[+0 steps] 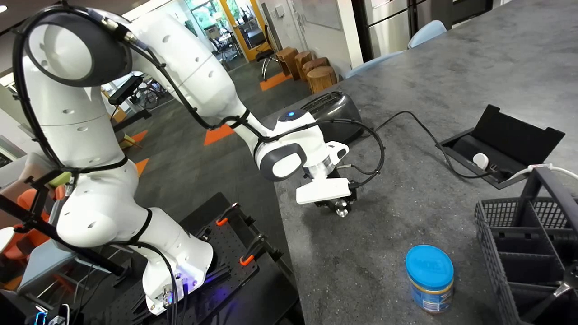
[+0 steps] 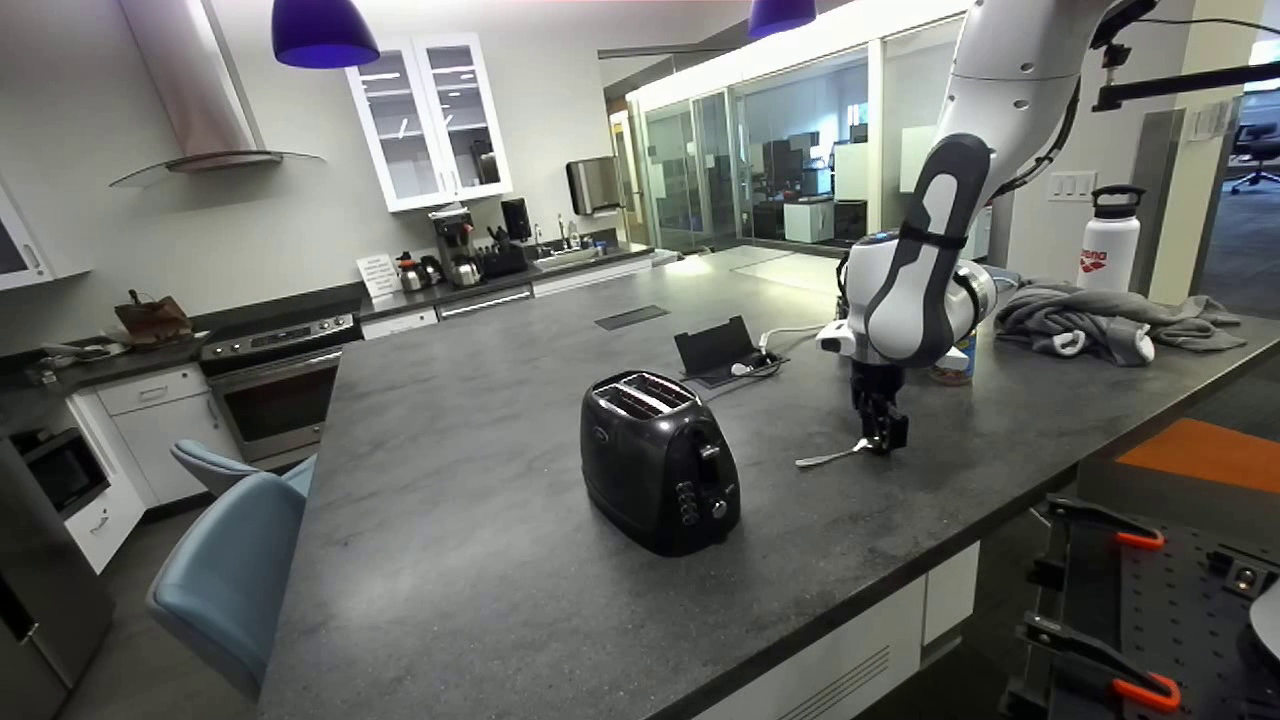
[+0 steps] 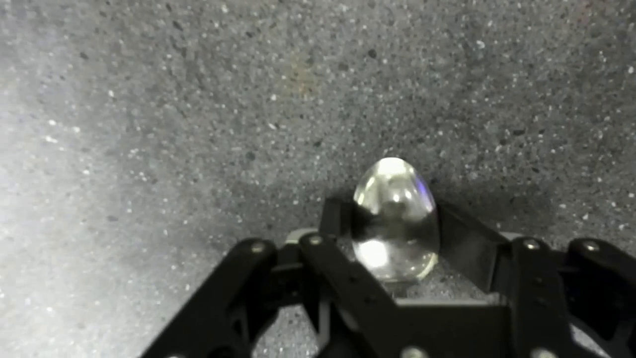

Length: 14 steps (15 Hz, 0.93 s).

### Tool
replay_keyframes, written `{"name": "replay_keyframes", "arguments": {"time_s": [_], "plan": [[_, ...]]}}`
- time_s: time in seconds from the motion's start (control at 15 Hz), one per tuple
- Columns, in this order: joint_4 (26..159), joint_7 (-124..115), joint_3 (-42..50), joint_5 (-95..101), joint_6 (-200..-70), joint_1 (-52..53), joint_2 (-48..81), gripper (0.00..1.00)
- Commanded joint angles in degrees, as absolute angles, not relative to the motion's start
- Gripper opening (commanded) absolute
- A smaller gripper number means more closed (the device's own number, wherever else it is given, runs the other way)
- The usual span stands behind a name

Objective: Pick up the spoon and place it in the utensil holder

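Observation:
The small silvery spoon shows in the wrist view with its shiny bowl between the two black fingertips. My gripper is still closing on the bowl, with a finger on each side. In an exterior view the spoon has its handle reaching out from the gripper, at or just above the table; the exact gap cannot be told. The bowl of the spoon also shows under the gripper. The dark slatted utensil holder stands at the right edge of that view, away from the gripper, with a utensil inside.
A blue-lidded jar stands between the gripper and the holder. A black toaster stands near the arm. A black cable runs to an open outlet box. A grey cloth and white bottle are farther off.

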<state>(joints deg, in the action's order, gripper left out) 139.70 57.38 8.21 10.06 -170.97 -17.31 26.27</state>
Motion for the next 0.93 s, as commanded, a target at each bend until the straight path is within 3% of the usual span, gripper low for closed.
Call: {"name": "replay_keyframes", "arguments": {"time_s": [0.0,0.2,0.87], "plan": [[140.3,54.3,8.5,12.2,-172.9,-17.2,26.5,0.2],[141.2,53.6,8.4,12.0,-172.7,-17.3,24.7,0.01],[142.3,42.7,15.9,17.5,-168.8,-10.6,16.6,0.03]]}}
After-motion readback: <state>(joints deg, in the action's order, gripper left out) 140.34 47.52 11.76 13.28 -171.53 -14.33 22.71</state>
